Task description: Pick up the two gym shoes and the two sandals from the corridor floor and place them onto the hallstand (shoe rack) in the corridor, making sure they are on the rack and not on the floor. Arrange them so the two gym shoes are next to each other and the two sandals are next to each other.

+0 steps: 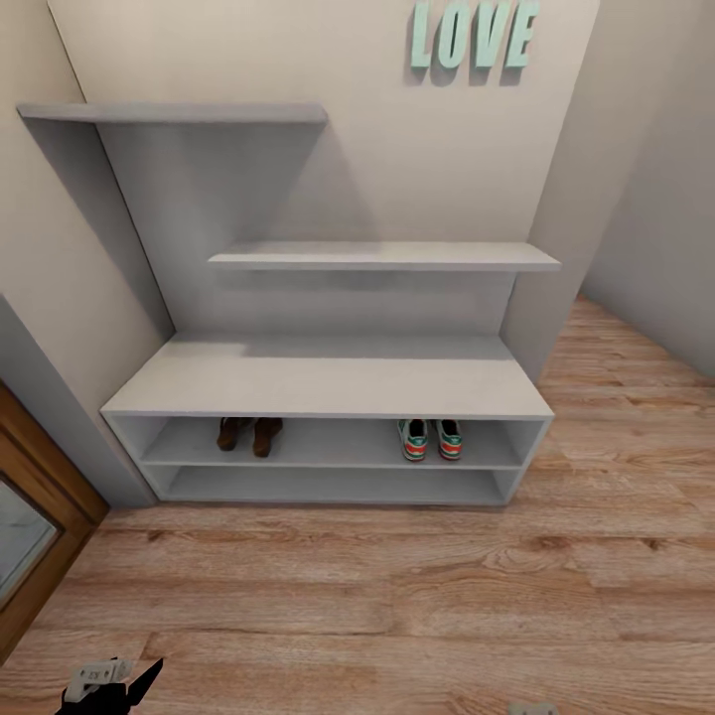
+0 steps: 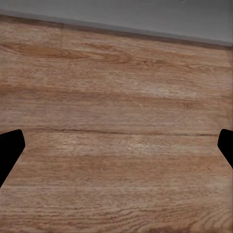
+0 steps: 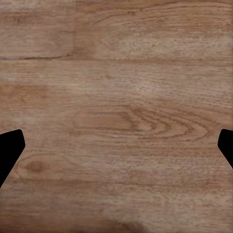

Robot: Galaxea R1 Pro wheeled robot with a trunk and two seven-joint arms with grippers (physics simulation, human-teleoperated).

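Head view: the pale grey hallstand (image 1: 328,382), a bench-like unit with two low open shelves, stands against the wall beneath two staggered wall shelves (image 1: 387,256) and the turquoise "LOVE" letters (image 1: 475,35). On the upper of the two low shelves, the two brown sandals (image 1: 249,434) lie side by side toward the left end, and the two gym shoes (image 1: 431,439), white with green stripes and red heel tabs, sit side by side toward the right end, heels facing outward; the two pairs are well apart. The wood-grain corridor floor (image 1: 397,586) stretches in front of the unit, with a wooden door frame (image 1: 40,497) at the left edge. Left wrist view: the left gripper (image 2: 116,145) hangs over floor planks with its dark fingertips (image 2: 9,148) spread wide, nothing between them. Right wrist view: the right gripper (image 3: 116,145) is likewise spread wide over bare planks, fingertips (image 3: 9,148) at opposite edges, holding nothing.
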